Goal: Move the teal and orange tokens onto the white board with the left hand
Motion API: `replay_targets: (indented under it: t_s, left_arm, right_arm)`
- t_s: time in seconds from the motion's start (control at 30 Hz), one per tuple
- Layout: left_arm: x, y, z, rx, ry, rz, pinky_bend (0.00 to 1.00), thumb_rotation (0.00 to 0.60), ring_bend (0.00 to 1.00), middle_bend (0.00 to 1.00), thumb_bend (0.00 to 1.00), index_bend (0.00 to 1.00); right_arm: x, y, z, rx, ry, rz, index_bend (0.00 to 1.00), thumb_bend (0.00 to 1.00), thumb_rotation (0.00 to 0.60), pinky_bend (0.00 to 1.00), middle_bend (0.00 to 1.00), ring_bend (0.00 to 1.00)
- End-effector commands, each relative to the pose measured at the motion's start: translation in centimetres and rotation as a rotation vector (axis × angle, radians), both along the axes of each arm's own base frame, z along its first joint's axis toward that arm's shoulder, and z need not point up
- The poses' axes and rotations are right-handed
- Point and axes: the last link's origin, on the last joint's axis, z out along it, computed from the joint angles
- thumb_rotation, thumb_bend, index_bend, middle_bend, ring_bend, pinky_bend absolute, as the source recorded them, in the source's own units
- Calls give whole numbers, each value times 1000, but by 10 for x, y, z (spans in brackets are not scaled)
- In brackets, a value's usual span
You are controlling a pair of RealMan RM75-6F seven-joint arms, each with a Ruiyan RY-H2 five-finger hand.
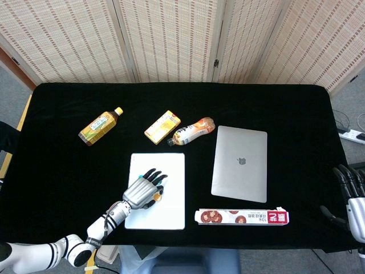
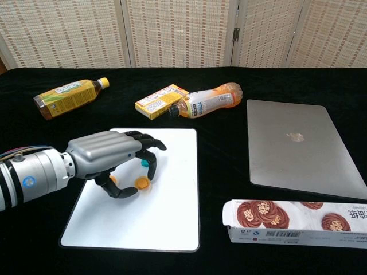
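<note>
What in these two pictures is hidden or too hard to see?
- Tokens under the left hand: both views, its fingers cover them; only the held orange token shows whole.
- Right hand: head view, cut by the edge; absent from chest view.
- Cookie box: chest view, cut at right.
</note>
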Motion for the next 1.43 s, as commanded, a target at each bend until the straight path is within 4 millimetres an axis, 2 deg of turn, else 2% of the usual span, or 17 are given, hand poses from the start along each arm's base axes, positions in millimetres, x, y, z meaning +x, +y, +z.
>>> replay_targets:
  t_s: [0.03, 0.13, 0.27, 0.37, 0.53, 0.63, 0.77, 0.87, 1.07, 1.27, 1.43]
  left_arm:
    - [1, 0, 0, 4, -3, 0, 0, 600, 0, 123, 440, 386]
    - [2, 0, 0, 10, -13, 2, 0, 600, 0, 121, 421, 302]
    - [3, 0, 4, 18, -29, 2, 0, 600, 0, 112, 397, 258]
    - [5, 3, 18, 53, -83, 13, 0, 600, 0, 108, 389, 252]
    - [-3, 16, 62, 158, -212, 87, 0, 600, 0, 108, 389, 250]
    - [-18, 23, 97, 252, -251, 146, 0, 600, 0, 108, 389, 244]
    - [-43, 24, 135, 376, -267, 215, 0, 600, 0, 107, 392, 237]
    - [-64, 18, 158, 459, -248, 254, 0, 600, 0, 108, 392, 237]
    - [-104, -2, 193, 593, -204, 329, 0, 600, 0, 108, 392, 237]
    - [-134, -29, 210, 658, -155, 378, 0, 600, 0, 108, 392, 238]
    - [-145, -52, 212, 674, -143, 396, 0, 600, 0, 107, 392, 238]
  right_arm:
    - [0, 0, 0, -1, -1, -1, 0, 209, 588, 0, 79, 35]
    - [-1, 0, 0, 0, -2, -2, 0, 209, 586, 0, 79, 34]
    - [0, 0, 0, 0, -2, 0, 0, 209, 589, 0, 79, 34]
    - [0, -1, 1, -3, 1, 0, 0, 208, 588, 0, 79, 34]
    - [-1, -1, 5, -12, 3, -7, 0, 209, 587, 0, 79, 35]
    - [-2, -2, 7, -11, 1, -13, 0, 210, 592, 0, 79, 35]
    - [-3, -5, 7, -4, -8, -15, 0, 209, 600, 0, 74, 41]
    - [-4, -8, 7, 4, -13, -19, 0, 209, 600, 0, 47, 42]
    - [-2, -14, 3, 42, -31, -13, 0, 209, 600, 0, 25, 13]
    - [3, -14, 1, 91, -68, -7, 0, 209, 600, 0, 0, 0]
    - [1, -13, 1, 82, -85, -16, 0, 209, 600, 0, 0, 0]
